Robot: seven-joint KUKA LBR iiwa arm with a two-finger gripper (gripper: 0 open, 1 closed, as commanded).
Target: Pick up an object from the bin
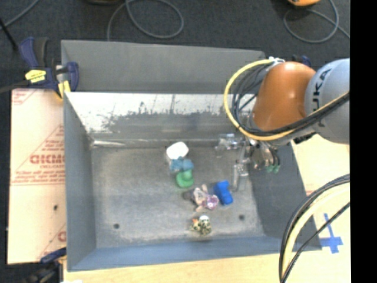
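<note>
Orange cover point(283, 96) on the wrist is sitting highest in the camera view, rounded and glossy, with yellow and black cables point(230, 99) looping around its left side, and the grey arm point(330, 102) is reaching in behind it from the right. Below the cover the gripper point(238, 178) is hanging down into the grey metal bin point(82, 175), over the right part of the floor and near the right wall; its metal parts are overlapping one another from this angle, so whether the jaws are standing wide or narrow cannot be told, and nothing is showing between them. A blue block point(222, 193) is lying just beside the gripper's lower end, to its left and slightly toward the front wall, tilted on the floor. A pink and purple piece point(206, 200) is touching the block's left side. Farther left, toward the middle of the floor, a green piece point(184, 179), a pale blue piece point(179, 165) and a white piece point(177, 152) are lying close together in a short row running toward the back wall, the white one farthest back. A small speckled yellowish thing point(201, 224) is resting alone near the front wall, apart from the others.
</note>
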